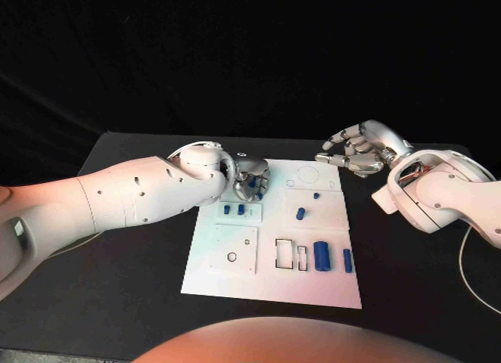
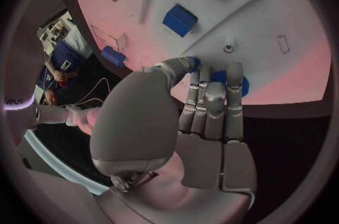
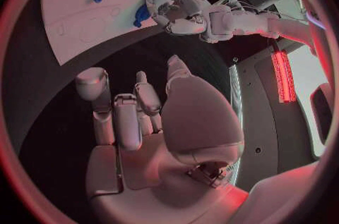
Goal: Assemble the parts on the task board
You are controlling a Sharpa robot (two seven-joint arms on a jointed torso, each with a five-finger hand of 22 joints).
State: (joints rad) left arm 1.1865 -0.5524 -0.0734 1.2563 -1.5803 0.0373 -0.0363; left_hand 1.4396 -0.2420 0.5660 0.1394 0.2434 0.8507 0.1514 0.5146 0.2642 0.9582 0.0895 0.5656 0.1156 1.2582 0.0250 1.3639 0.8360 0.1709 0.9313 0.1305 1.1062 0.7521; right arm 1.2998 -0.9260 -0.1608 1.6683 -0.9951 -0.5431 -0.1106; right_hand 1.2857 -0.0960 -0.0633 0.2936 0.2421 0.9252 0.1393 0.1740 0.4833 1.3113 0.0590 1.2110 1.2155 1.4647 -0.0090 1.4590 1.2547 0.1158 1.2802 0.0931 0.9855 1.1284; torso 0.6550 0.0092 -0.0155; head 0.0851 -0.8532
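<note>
The white task board [image 1: 275,281] lies in the middle of the black table. My left hand [image 1: 248,181] is down on its far left corner, and its fingers [image 2: 212,94] and thumb are still part open around a small blue part [image 2: 225,78]. The right wrist view shows that left hand [image 3: 182,14] with the blue part [image 3: 144,13] under it. My right hand [image 1: 359,151] hovers above the table off the board's far right corner, fingers [image 3: 116,117] loosely bent and apart, holding nothing.
Two blue blocks [image 1: 234,209] stand just in front of the left hand. Further blue parts sit mid-board [image 1: 301,212], behind it [image 1: 316,195], and as pieces lying flat near the front right [image 1: 322,255] [image 1: 346,260]. Black table surrounds the board.
</note>
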